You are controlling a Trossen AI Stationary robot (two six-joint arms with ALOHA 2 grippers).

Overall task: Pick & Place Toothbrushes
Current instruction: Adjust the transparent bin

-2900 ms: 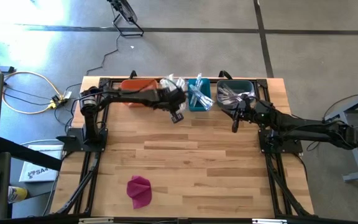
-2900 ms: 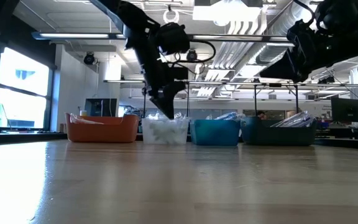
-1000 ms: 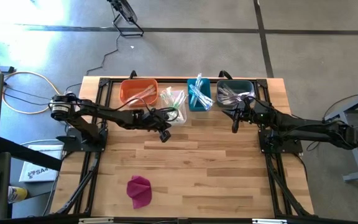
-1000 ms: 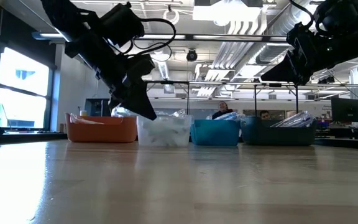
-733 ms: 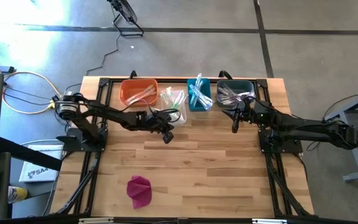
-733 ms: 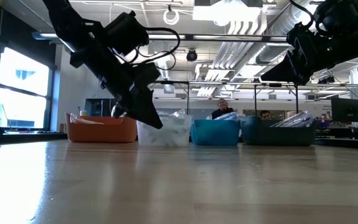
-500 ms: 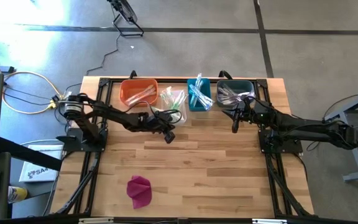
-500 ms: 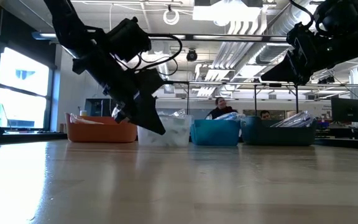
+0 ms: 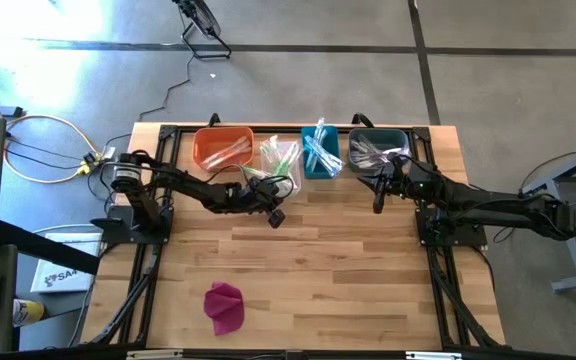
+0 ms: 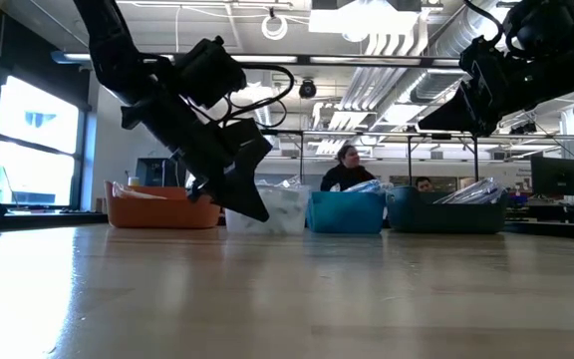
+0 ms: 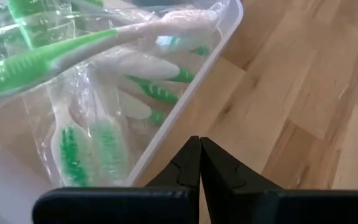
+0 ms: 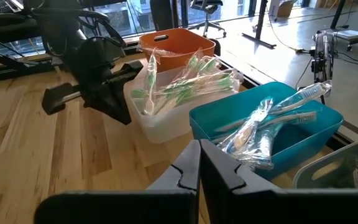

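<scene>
High view: left gripper [image 9: 277, 217] beside clear bin [image 9: 290, 187]

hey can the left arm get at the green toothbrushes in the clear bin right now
Probably yes. The left gripper hangs shut just in front of the clear bin, nothing lies between them, and the green toothbrushes sit uncovered in the open top. It would need to open first.

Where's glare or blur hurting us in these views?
High view: sun glare washes the floor top left. Low view: bright ceiling lights leave the left hand a dark silhouette. Left wrist view: close wrapped toothbrushes look soft, wrappers shiny.
</scene>
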